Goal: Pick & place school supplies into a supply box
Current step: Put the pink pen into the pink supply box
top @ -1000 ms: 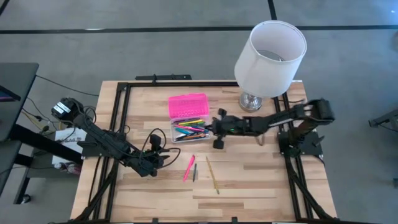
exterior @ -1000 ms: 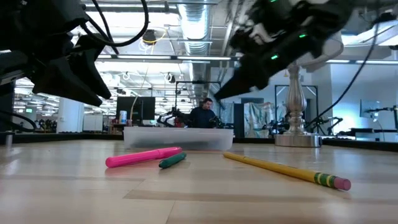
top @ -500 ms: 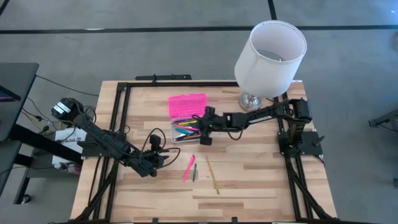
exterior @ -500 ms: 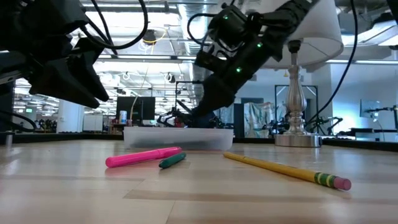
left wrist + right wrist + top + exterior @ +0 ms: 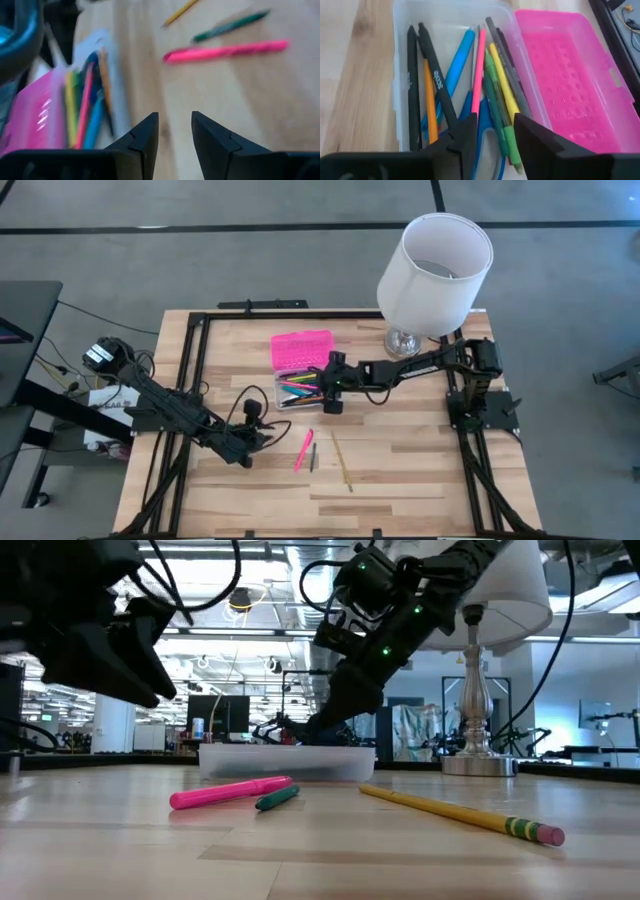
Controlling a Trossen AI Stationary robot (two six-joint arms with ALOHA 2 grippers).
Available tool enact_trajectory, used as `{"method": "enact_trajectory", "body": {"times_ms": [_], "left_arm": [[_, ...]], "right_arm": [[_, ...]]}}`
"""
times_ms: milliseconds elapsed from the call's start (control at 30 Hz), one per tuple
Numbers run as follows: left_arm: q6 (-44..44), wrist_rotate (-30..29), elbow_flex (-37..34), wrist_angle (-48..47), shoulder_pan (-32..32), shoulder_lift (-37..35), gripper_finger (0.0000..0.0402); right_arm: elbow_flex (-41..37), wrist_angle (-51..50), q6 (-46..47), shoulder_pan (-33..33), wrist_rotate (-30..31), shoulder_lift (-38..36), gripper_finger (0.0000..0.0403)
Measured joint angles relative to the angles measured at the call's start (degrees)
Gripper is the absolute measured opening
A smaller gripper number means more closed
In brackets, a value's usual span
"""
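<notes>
The pale wooden worktop [image 5: 400,470] lay mostly bare toward its front edge. The supply box [image 5: 300,390] sat near the rear middle, pink lid [image 5: 301,348] thrown back, pens inside. The right gripper [image 5: 490,137] hung over its right end, fingers slightly parted, empty. Just before the box lay a pink marker [image 5: 303,450], green pen [image 5: 313,457] and yellow pencil [image 5: 342,461]. The left gripper [image 5: 174,131] hovered left of them, fingers narrowly apart, empty.

No legible text (pen print blurred)
</notes>
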Motion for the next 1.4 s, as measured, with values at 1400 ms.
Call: {"method": "enact_trajectory", "body": {"times_ms": [1400], "left_arm": [[-19.60, 17.79, 15.36, 9.95, 9.29, 19.85, 0.0111]], "right_arm": [[-36.47, 23.09, -1.79, 21.44, 19.71, -44.83, 0.0121]]}}
